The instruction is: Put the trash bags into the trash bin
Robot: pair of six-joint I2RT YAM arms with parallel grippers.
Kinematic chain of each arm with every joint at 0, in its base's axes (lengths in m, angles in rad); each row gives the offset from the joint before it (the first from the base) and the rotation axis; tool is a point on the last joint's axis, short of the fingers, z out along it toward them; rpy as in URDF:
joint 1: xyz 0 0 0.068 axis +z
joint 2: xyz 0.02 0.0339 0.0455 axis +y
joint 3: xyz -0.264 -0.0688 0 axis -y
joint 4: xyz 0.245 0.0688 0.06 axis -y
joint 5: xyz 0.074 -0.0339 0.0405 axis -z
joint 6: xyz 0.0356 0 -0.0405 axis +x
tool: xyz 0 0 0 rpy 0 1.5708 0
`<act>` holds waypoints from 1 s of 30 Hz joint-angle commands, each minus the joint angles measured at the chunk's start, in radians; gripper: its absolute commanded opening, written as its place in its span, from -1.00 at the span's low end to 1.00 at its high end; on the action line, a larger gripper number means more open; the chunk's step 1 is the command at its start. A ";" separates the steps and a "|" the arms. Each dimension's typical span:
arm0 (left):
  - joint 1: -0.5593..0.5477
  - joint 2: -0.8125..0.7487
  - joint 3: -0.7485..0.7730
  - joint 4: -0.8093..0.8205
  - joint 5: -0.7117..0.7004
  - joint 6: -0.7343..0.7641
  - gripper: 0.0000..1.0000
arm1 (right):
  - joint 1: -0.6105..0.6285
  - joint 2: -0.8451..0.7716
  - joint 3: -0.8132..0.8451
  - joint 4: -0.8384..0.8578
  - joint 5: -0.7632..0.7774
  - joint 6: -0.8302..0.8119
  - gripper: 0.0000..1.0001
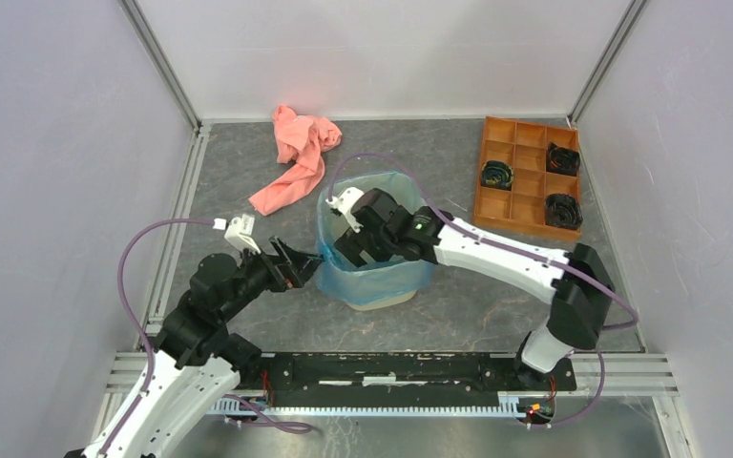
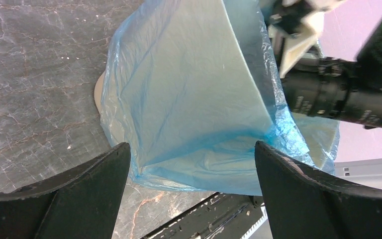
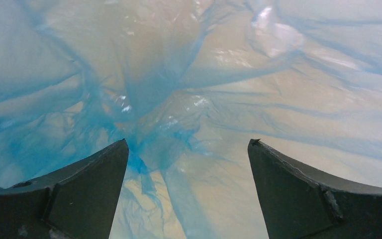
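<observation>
Blue trash bag (image 1: 387,275) lines the cream trash bin (image 1: 385,301). Right fingers (image 3: 79,191) sit apart inside it; left fingers (image 2: 74,194) apart just outside.

enclosure, three-sided, viewed from the open near side.
- back wall (image 1: 382,48): plain white panel, matte, unmarked.
- left wall (image 1: 48,191), right wall (image 1: 706,191): matching pale panels, faintly lilac where shaded.
- back-left post (image 1: 164,67), back-right post (image 1: 609,57): slotted aluminium, one at each rear corner, meeting the panels.
- tabletop (image 1: 496,315): dark grey stone-look surface, pale veins with some rust-coloured streaks, slight sheen; fills the floor of the enclosure.
- side rail (image 1: 179,219): aluminium strip along the tabletop's left edge.
- front rail (image 1: 649,374): aluminium extrusion across the near edge.
- light: even, diffuse, from above; shadows soft and short.
</observation>
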 commanded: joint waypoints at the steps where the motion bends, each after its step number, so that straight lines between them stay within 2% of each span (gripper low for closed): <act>1: -0.002 0.000 0.068 0.026 -0.027 0.066 1.00 | -0.002 -0.144 0.095 -0.054 0.023 0.016 0.96; 7: -0.002 -0.008 0.174 -0.012 -0.100 0.130 1.00 | -0.003 -0.254 0.206 -0.125 0.094 0.014 0.96; 15: -0.003 -0.011 0.420 -0.126 -0.268 0.224 1.00 | -0.003 -0.541 0.200 -0.089 0.113 -0.042 0.96; 19: -0.002 0.026 0.579 -0.105 -0.310 0.325 1.00 | -0.004 -0.716 0.142 -0.028 0.170 -0.067 0.96; 24: -0.003 0.118 0.848 -0.095 -0.363 0.454 1.00 | -0.003 -0.844 0.172 -0.035 0.207 -0.112 0.96; 27: -0.003 0.154 0.916 -0.076 -0.359 0.493 1.00 | -0.001 -0.894 0.156 -0.010 0.223 -0.115 0.96; 30: -0.002 0.163 0.917 -0.036 -0.357 0.515 1.00 | -0.002 -0.906 0.142 -0.007 0.267 -0.114 0.96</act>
